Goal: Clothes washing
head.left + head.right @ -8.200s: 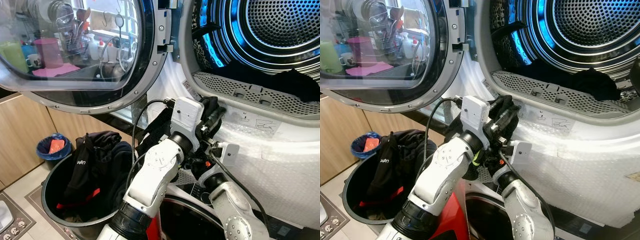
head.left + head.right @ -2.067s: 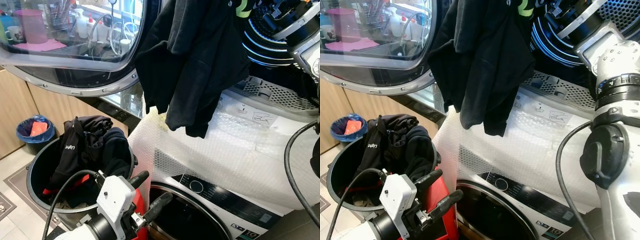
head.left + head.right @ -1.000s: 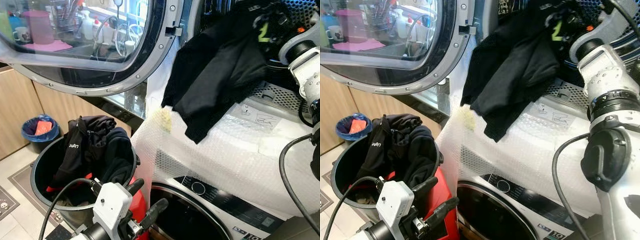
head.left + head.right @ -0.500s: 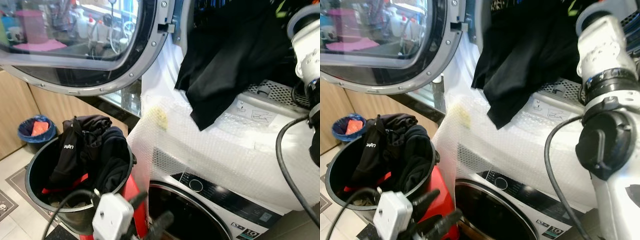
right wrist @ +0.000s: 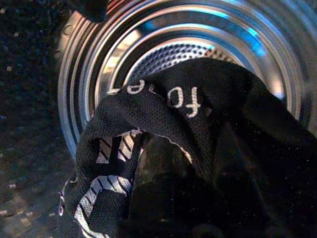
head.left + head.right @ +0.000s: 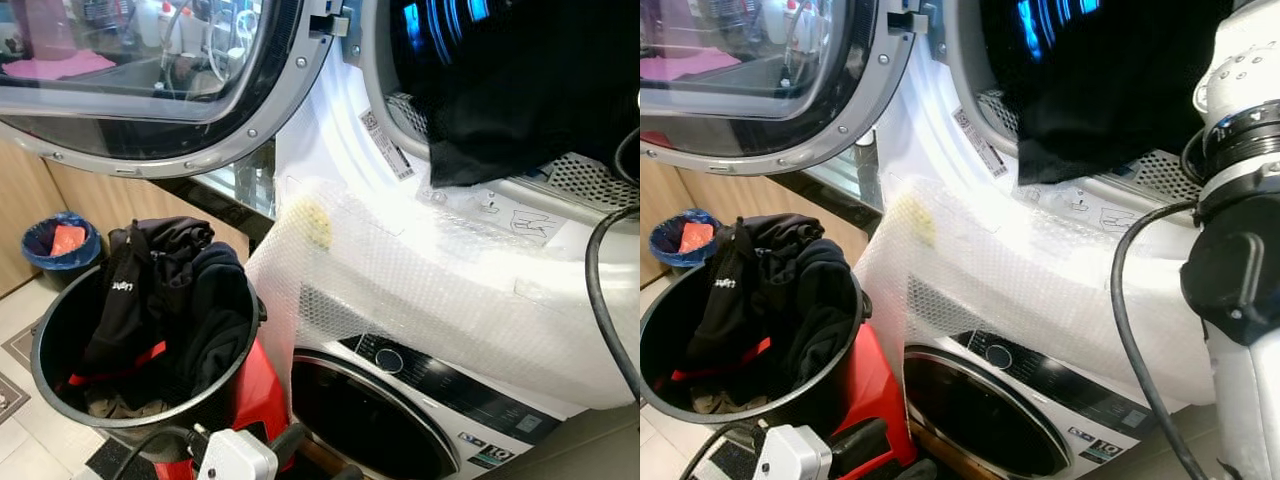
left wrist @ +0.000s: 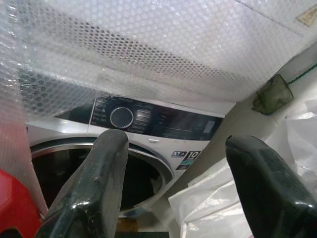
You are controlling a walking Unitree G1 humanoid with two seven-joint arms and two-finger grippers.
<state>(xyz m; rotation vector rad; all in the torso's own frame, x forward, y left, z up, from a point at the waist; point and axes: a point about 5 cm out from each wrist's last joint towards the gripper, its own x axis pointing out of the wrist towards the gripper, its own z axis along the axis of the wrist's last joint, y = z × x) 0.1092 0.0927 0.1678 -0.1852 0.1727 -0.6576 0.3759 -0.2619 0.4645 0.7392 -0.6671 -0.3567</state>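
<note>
Black garment (image 6: 1110,90) now sits mostly inside the upper machine's drum opening (image 6: 400,60), its lower hem draped over the perforated lip; half a second ago it hung further out over the bubble wrap (image 6: 440,270). My right gripper (image 5: 163,198) is at the drum mouth, fingers buried in the mesh fabric and clamped on the black garment; white printed lettering shows on the cloth in the right wrist view, but I cannot read it fully. My left gripper (image 7: 173,183) hangs low before the lower washer (image 7: 148,124), fingers apart and empty, as before. A number "10" badge shows beside the lower washer's control panel. Black basket (image 6: 60,330) of dark clothes stands at left; one piece bears small white lettering, too small to read.
</note>
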